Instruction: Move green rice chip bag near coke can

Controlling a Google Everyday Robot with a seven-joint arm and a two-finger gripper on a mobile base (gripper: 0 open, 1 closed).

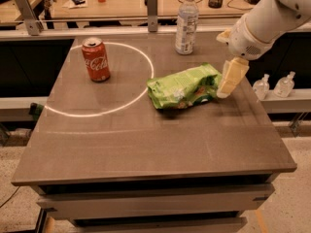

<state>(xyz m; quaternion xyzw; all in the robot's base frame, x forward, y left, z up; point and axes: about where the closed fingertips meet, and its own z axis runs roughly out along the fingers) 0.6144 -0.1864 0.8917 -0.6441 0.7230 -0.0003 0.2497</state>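
- The coke can (95,59) stands upright near the desk's (146,144) far left corner, its white script facing the camera.
- A thin white ring (141,93) is marked on the desk top. It encloses the can and runs from the far edge toward the middle of the desk.
- The green rice chip bag (183,86) lies flat and crinkled right of centre, just outside the ring's right side. Its long axis runs left to right, with the right end a little farther back. It is well apart from the can.
- A clear plastic bottle (186,22) with a white cap stands upright at the far edge, behind the bag.
- The gripper (228,84), pale yellow, hangs from the white arm (265,21) over the right part of the desk, near the right edge. It points down, and its tip is at the bag's right end, touching or nearly so. Whether it is spread or closed cannot be told from this view.
- Two small clear bottles (262,86) stand on a ledge beyond the desk's right edge.
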